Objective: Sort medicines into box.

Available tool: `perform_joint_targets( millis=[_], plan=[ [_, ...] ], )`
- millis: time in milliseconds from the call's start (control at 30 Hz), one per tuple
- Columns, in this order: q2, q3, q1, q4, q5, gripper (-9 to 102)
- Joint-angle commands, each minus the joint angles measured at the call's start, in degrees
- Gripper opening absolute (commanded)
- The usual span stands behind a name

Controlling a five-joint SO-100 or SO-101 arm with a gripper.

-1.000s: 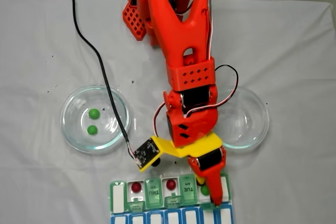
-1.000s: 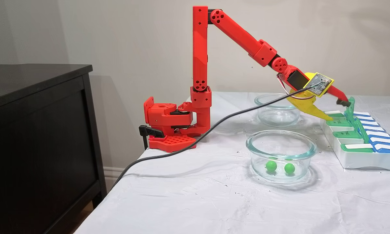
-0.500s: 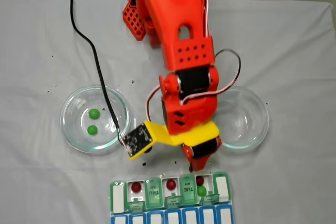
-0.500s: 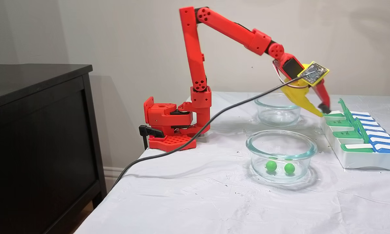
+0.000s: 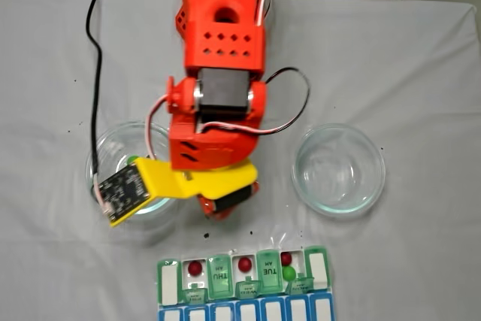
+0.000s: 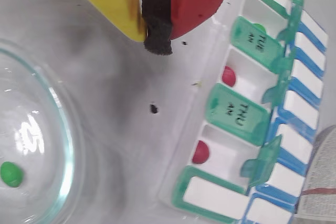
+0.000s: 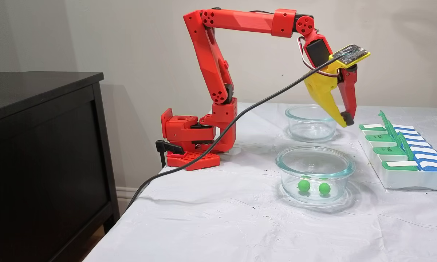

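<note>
The box (image 5: 171, 282) lies at the bottom of a fixed view, some green lids raised. Three dark red medicines (image 5: 195, 268) (image 5: 244, 264) (image 5: 285, 258) and one green one (image 5: 288, 272) lie in its open compartments. Two green medicines (image 7: 304, 185) (image 7: 324, 188) rest in the near glass dish (image 7: 315, 162). My gripper (image 7: 344, 119) hangs above the table between the dishes and the box, shut with nothing in it. In the wrist view the gripper (image 6: 157, 24) has its black pads pressed together, the box (image 6: 212, 56) is to the right, and one green medicine (image 6: 10, 174) shows at bottom left.
A second glass dish (image 5: 338, 168) holds nothing. A black cable (image 5: 93, 73) runs from the wrist camera board across the white cloth. My red arm base (image 7: 189, 136) is clamped at the table's far edge. A dark cabinet (image 7: 40, 145) stands beside the table.
My gripper pulled back from the box, rose, and swung toward the dish holding the green medicines. A green medicine now lies uncovered in the compartment it left.
</note>
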Motion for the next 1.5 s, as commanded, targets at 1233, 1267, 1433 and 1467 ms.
perform_joint_targets(
  millis=[1233, 1267, 1433, 1467],
  plan=[
    [-6.68, 2.37, 26.89, 2.9, -61.79, 30],
    [-7.12, 2.29, 27.25, 2.11, -62.14, 30],
    [-8.0, -0.18, 28.83, 2.37, -64.25, 30],
    [-8.26, -0.53, 28.92, 2.55, -64.69, 30]
  ],
)
